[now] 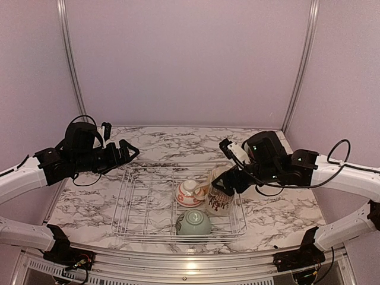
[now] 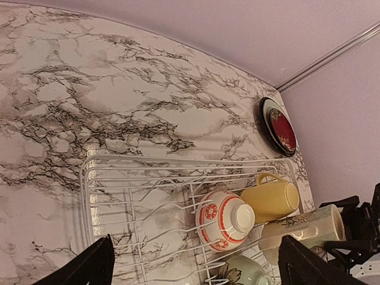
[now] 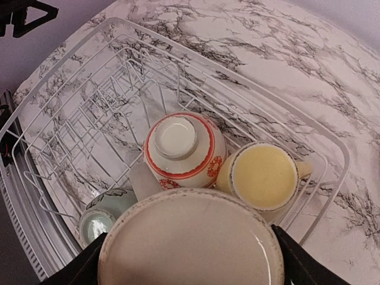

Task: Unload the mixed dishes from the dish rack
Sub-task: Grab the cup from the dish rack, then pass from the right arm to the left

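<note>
Left gripper [image 1: 132,152] hangs over the rack's left rear corner, fingers spread wide, holding nothing; dish rack [image 1: 138,205] sits mid-table, all its remaining crockery in the right half; white-and-red bowl [image 3: 184,148] upside down near the middle; pale green bowl [image 1: 193,222] at the near edge, just in front; small yellow cup [image 3: 264,176] upside down, close against the red bowl; tall cream patterned mug [image 3: 190,243] at the rack's right end. Right gripper [image 1: 224,183] straddles its top, fingers [image 3: 80,270] look pressed to both sides, so grasping the mug; dark red floral plate [image 2: 283,129] lies on black-rimmed pale teal plate [image 2: 267,111], out on the table [image 1: 89,208] beyond the rack. Step in hand, my read: lift the mug out. Pull straight up till it's above wires and cup, keep it level, then swing right to bare marble; grip firm, since glaze likely slips.
</note>
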